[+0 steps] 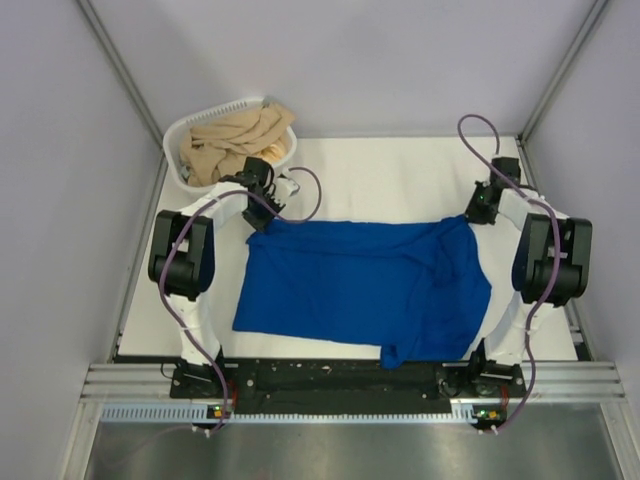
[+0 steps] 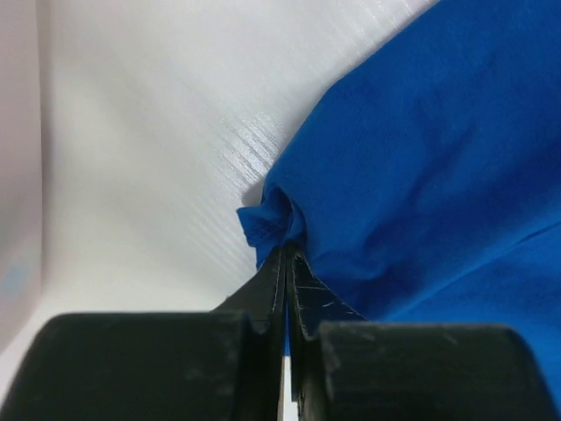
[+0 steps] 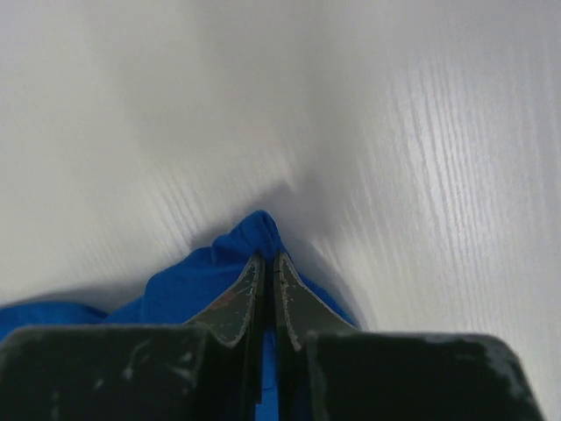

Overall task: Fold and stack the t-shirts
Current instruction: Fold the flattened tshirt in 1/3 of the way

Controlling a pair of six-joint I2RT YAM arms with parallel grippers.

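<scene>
Blue t-shirt (image 1: 360,285) lies spread on worktop (image 1: 400,170) centre, unfolded. L end effector (image 2: 285,253) & R end effector (image 3: 267,260) each clamp its far edge. No fold/stack yet; beige clothes (image 1: 235,140) wait in far-left basket (image 1: 178,130).

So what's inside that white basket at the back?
Crumpled beige cloth fills the white laundry basket, spilling over its rim. Anything beneath that cloth is covered.

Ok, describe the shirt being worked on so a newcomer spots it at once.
On the white table, between the two arms, lies the blue t-shirt. The left end effector and right end effector each pinch a far corner. It is royal blue, unlike the beige cloth heaped in the white basket at far left.
</scene>
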